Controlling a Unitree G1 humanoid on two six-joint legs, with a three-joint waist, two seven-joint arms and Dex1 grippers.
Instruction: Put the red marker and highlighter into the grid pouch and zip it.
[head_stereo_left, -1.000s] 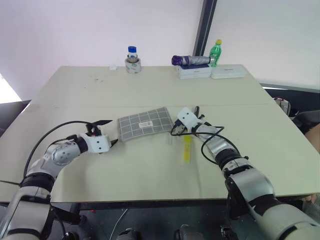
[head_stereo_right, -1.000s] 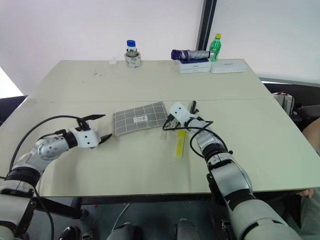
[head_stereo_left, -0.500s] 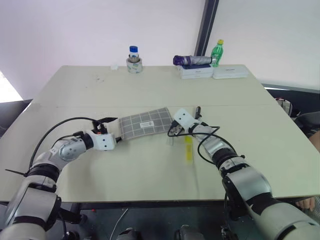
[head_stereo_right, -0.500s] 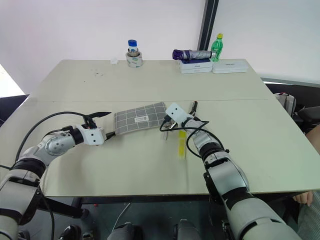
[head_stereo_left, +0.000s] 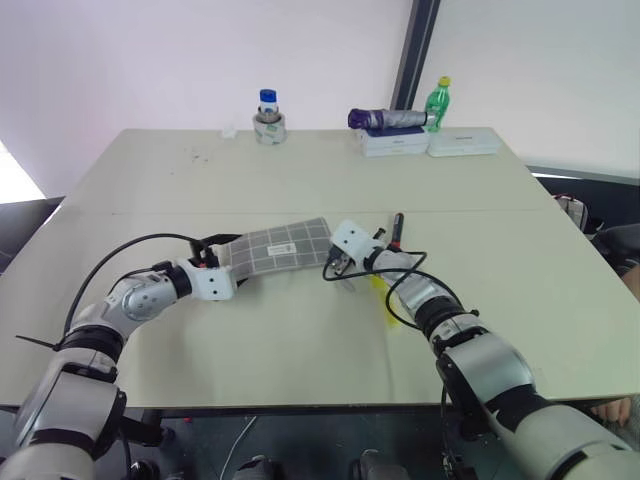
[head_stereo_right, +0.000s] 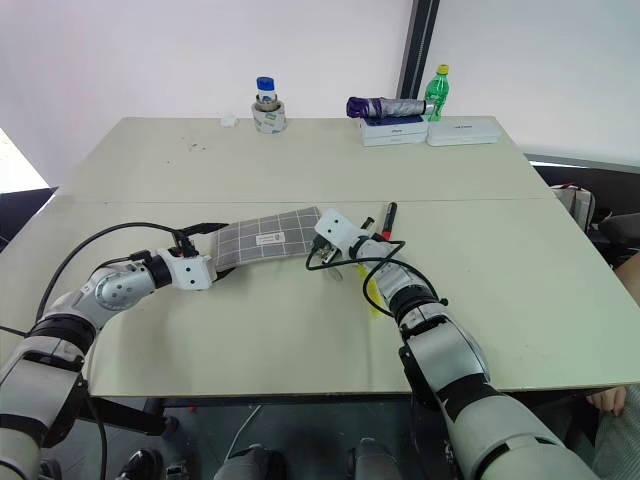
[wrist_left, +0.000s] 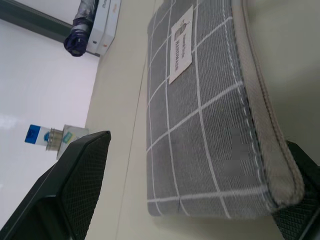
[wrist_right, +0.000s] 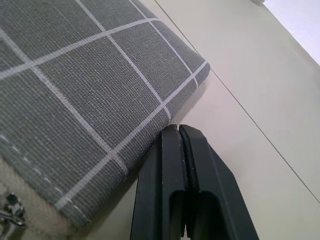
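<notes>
1. Mid-table lies the pouch (head_stereo_left: 277, 245), flat and grey with white grid lines, label up; whether anything is inside cannot be told.
2. At its left end, the left gripper (head_stereo_left: 225, 262) stands wide apart, one finger (wrist_left: 75, 185) on each side of the pouch's end.
3. At its right end, the right gripper (wrist_right: 182, 165) is pressed closed, empty, tips just beside the pouch's corner.
4. Outside the pouch, the marker (head_stereo_left: 397, 228) lies beyond the right arm; the highlighter (head_stereo_left: 384, 295) lies under it, partly hidden.
</notes>
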